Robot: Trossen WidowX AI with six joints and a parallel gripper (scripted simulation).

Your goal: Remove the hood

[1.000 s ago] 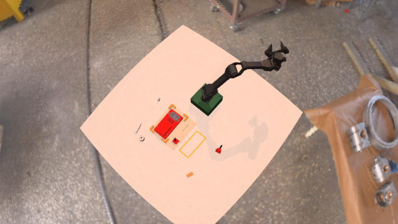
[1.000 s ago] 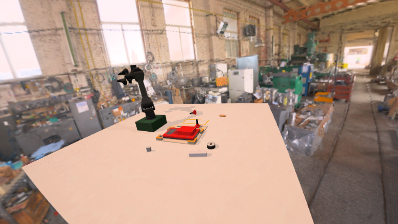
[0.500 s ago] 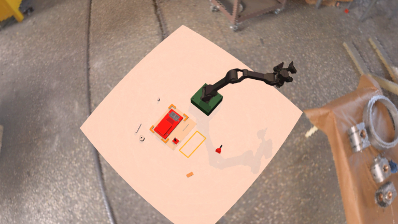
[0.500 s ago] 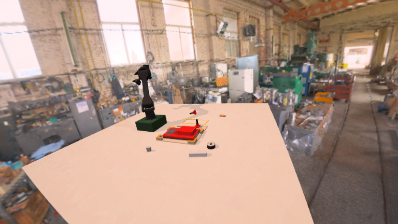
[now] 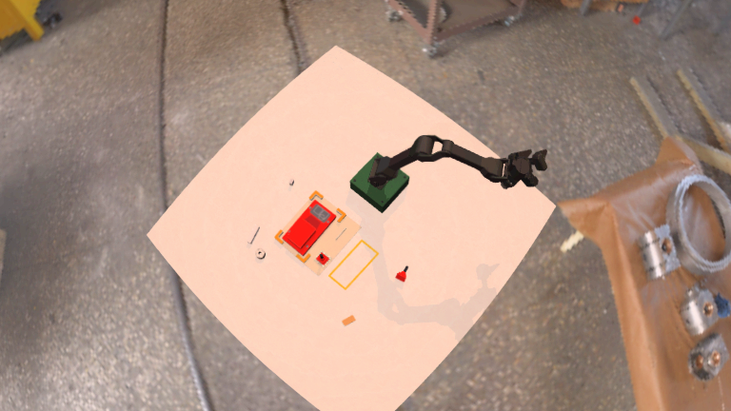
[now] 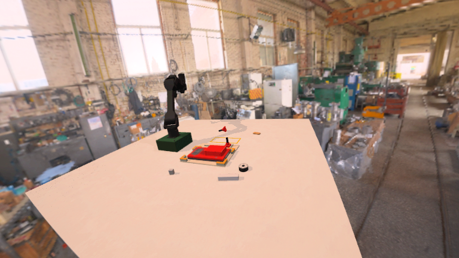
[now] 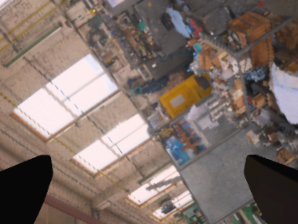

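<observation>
The red toy car (image 5: pixel 308 227) (image 6: pixel 210 152) sits on a light board (image 5: pixel 350 225) between orange corner brackets. It has a grey window patch at one end and a raised red block towards the other. I cannot tell the hood apart from the rest of the red body. The marked area, a yellow outline (image 5: pixel 345 258) (image 6: pixel 228 138), lies beside the board with nothing inside it. My gripper (image 5: pixel 541 168) (image 7: pixel 150 165) is open and empty, raised high near the table's right corner in the top view, far from the car. The wrist view shows only the room between the fingers.
A red piece with a black stem (image 5: pixel 322 258) stands on the board. Another red piece (image 5: pixel 402 276) (image 6: pixel 223 129) and an orange block (image 5: pixel 348 320) (image 6: pixel 256 132) lie beyond the outline. A wheel (image 5: pixel 260 251) (image 6: pixel 243 166), grey bar (image 6: pixel 228 177) and grey cube (image 6: pixel 171 171) lie on the car's other side.
</observation>
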